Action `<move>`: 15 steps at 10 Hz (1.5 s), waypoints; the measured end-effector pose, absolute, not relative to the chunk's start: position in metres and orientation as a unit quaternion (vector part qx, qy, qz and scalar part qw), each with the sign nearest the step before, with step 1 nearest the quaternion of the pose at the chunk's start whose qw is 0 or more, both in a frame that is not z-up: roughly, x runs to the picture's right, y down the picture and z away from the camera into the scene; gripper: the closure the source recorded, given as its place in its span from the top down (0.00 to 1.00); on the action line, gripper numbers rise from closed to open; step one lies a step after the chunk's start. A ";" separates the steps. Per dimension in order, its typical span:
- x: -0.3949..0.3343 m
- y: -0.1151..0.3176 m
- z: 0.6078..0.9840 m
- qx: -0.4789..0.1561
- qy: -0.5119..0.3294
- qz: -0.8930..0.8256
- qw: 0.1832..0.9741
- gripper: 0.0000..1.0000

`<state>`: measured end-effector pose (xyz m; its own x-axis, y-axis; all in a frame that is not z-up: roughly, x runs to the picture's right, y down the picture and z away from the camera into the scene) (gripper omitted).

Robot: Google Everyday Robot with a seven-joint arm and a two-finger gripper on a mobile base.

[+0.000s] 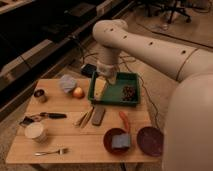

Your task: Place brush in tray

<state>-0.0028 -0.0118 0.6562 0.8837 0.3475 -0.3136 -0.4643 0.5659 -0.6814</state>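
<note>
One brush [49, 115] on desk [75, 139]; one tray [134, 75]; two bowls [150, 141]. Arm bent down over tray, gripper [108, 80] released.

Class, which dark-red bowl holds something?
The bowl nearer the fork, holding a grey-blue block; the corner bowl is empty. The tool hovers over the green tray.

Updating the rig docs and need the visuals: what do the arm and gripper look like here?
The arm is cream-white, built of thick, rounded tubular links with smooth shells and a few small dark round spots along the upper link. No outer cables or labels show on it. The gripper, over the left part of the green tray, has broad, yellowish-tan fingers below a greyish-white wrist.
</note>
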 end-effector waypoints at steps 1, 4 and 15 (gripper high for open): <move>-0.008 -0.023 0.660 -0.387 0.067 0.202 0.897 0.80; -0.018 -0.038 0.656 -0.345 -0.001 0.113 0.932 0.80; -0.036 -0.065 0.670 -0.268 -0.194 0.028 0.943 0.80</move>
